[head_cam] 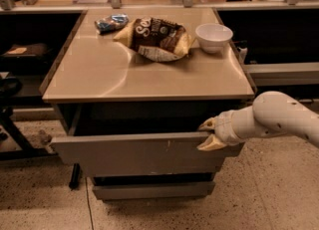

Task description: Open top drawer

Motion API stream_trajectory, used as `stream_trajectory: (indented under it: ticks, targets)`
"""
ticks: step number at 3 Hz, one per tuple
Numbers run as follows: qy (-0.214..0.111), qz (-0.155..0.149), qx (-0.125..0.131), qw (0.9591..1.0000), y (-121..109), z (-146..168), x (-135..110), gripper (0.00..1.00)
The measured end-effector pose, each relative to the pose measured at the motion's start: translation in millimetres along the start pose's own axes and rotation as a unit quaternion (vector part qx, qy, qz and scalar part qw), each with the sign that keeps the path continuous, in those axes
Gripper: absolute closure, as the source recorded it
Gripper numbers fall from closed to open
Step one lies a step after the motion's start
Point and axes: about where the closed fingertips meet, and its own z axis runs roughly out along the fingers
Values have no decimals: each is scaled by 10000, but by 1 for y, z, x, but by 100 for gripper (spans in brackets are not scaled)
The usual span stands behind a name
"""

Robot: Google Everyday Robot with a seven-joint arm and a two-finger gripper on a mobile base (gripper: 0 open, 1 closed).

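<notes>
The top drawer point(144, 154) stands pulled partway out from under the table point(99, 74), its grey front well forward of the narrower drawer front point(154, 190) below it. The gripper point(209, 134) is at the right end of that front, one finger behind the upper edge and one on the face, holding the panel between them. On the table lie a bag point(157, 37), a white bowl point(214, 37) and a blue packet point(110, 23).
</notes>
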Motion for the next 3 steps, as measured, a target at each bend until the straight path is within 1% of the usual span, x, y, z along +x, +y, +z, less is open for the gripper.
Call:
stream_trajectory:
  ticks: [1,2,3]
  targets:
    - [-1,0,-1,10000,1,0,0,58]
    - [-47,-13,-88,9999,2,2,-2,34]
    - [-307,37,-406,9987,37,-3,8,11]
